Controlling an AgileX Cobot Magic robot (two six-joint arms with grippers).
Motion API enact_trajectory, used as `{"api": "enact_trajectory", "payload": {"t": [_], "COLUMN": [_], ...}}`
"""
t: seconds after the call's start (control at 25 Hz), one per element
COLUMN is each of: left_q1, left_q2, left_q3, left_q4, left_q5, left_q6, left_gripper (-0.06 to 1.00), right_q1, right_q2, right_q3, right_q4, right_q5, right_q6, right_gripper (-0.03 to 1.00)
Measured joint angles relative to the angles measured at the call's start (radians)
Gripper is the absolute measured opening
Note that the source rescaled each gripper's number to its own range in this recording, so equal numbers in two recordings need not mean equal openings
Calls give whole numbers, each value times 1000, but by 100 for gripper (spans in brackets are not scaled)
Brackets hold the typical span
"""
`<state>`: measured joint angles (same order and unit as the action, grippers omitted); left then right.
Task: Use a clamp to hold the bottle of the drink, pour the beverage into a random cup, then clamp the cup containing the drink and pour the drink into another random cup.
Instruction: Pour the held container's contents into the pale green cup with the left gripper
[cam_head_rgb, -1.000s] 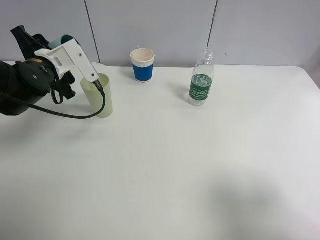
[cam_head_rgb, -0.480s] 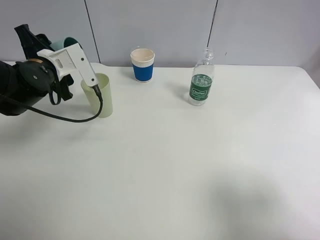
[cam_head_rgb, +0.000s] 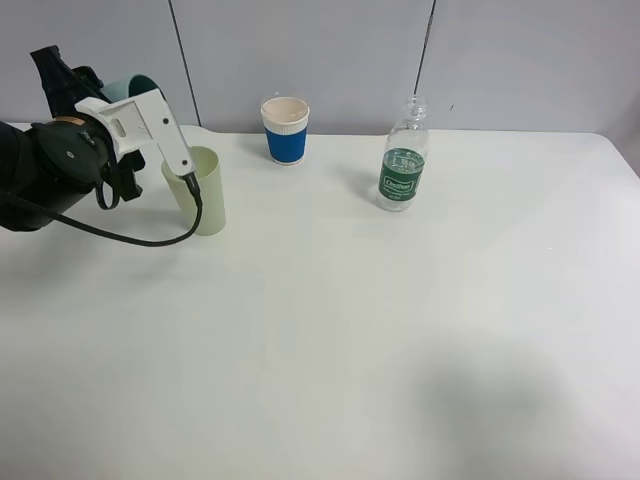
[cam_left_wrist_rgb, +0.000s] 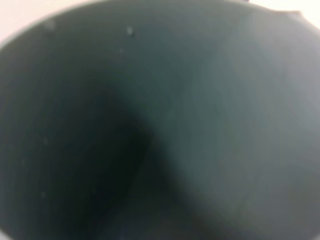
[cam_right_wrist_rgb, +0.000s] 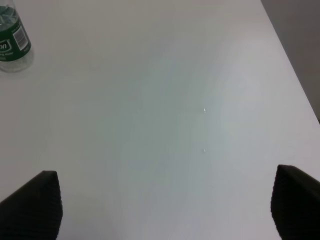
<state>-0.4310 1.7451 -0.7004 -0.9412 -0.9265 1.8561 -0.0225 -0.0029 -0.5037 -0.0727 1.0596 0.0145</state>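
My left gripper (cam_head_rgb: 100, 90) is raised at the far left and shut on a teal cup (cam_head_rgb: 130, 86). The cup is tilted, and its dark inside (cam_left_wrist_rgb: 160, 120) fills the left wrist view. Right beside the arm, a pale green cup (cam_head_rgb: 204, 190) stands upright on the white table (cam_head_rgb: 330, 330). A blue cup with a white rim (cam_head_rgb: 286, 130) stands at the back centre. The clear bottle with a green label (cam_head_rgb: 403, 160) stands upright to its right and also shows in the right wrist view (cam_right_wrist_rgb: 12, 37). My right gripper (cam_right_wrist_rgb: 160, 200) is open and empty over bare table, apart from the bottle.
The left arm's black cable (cam_head_rgb: 120, 232) loops down in front of the pale green cup. A grey panelled wall (cam_head_rgb: 350, 50) runs behind the table. The table's right edge (cam_right_wrist_rgb: 295, 75) shows in the right wrist view.
My left arm with the teal cup has turned slightly in place, beside the pale green cup. The other cups and the bottle have not moved.
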Motion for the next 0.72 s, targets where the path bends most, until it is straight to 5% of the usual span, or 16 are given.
{"api": "enact_trajectory", "payload": {"t": [0.72], "left_q1": [0], "left_q2": [0], "left_q3": [0], "left_q4": [0], "left_q5": [-15], "left_q6": [66], "left_gripper": [1], "right_q1": [0], "right_q2": [0], "right_q3": [0], "right_q4": [0], "right_q5": [0], "right_q6": [0], "right_gripper": [66]}}
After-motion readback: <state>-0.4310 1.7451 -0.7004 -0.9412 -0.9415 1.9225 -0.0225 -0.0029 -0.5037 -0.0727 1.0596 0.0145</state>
